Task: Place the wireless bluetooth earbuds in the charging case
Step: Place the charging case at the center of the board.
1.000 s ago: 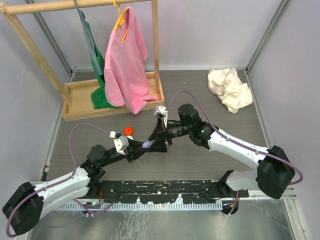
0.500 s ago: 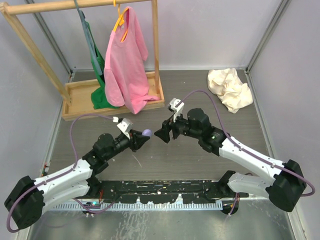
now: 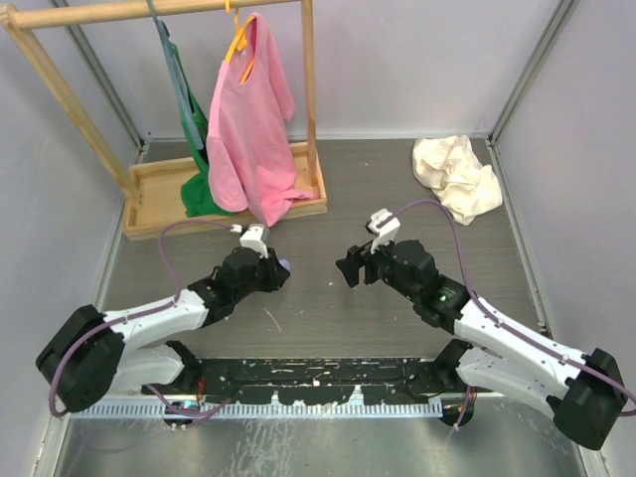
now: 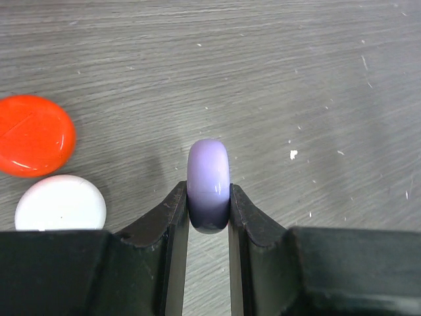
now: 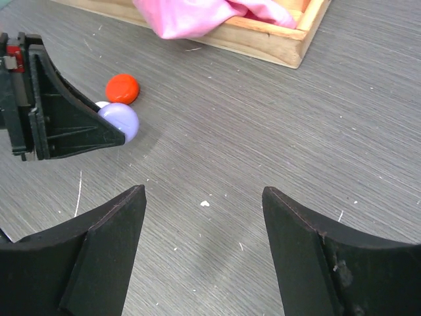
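Lilac charging case [image 4: 208, 181] is held on edge in the narrowly closed left end effector [image 4: 208, 192], over the worktop [image 4: 296, 79] near a red case [image 4: 33, 135] and a white case [image 4: 60, 204]. It is judged light, rigid and slippery, best gripped across its flat faces. The right end effector [image 5: 204, 197] is spread wide and empty. Earbuds cannot be made out and are possibly inside.

Pink shirt [image 3: 248, 109] on wooden rack [image 3: 89, 13] — cream cloth [image 3: 457, 177], perhaps a crumpled towel.

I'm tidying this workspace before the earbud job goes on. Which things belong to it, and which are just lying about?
Job:
- lilac case
- red case
- white case
- no earbuds in view

Lying about:
- pink shirt
- green garment
- wooden rack
- cream cloth
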Available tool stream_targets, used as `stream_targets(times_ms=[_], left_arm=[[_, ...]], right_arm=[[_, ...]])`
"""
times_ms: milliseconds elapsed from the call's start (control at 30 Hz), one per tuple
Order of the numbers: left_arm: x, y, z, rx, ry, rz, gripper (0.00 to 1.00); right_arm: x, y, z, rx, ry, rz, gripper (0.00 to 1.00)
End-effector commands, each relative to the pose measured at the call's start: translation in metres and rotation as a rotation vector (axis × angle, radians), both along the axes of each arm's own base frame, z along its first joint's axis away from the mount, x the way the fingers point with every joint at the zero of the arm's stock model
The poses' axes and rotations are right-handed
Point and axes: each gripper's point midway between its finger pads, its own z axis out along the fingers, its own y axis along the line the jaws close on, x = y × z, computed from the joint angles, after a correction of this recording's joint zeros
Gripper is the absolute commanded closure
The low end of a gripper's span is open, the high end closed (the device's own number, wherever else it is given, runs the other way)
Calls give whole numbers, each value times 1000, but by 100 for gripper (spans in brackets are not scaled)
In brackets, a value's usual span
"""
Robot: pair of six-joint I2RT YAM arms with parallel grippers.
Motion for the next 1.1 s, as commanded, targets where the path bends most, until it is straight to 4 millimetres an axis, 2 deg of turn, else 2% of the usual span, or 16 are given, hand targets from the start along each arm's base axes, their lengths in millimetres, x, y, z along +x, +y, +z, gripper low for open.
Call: stream_targets(times_ms=[0,200,333,467,800,1067], left_arm=[[23,-2,7,-52,63,132,94],[36,8,-16,-12,157,244,84],[42,14,-22,-6,183,288,76],[47,20,-31,20,216,315,73],[53,18,-40,-9,265,330,67],[45,24,-37,4,292,338,61]], right_arm=[[8,-9,21,73,-70,-75,23],[6,-16,20,79,-83,-95,23],[5,-20,19,77,-90,-101,23],[4,-21,18,76,-88,-101,23],[2,-23,20,72,-87,-105,23],[2,-29,27,75,-101,-126,23]])
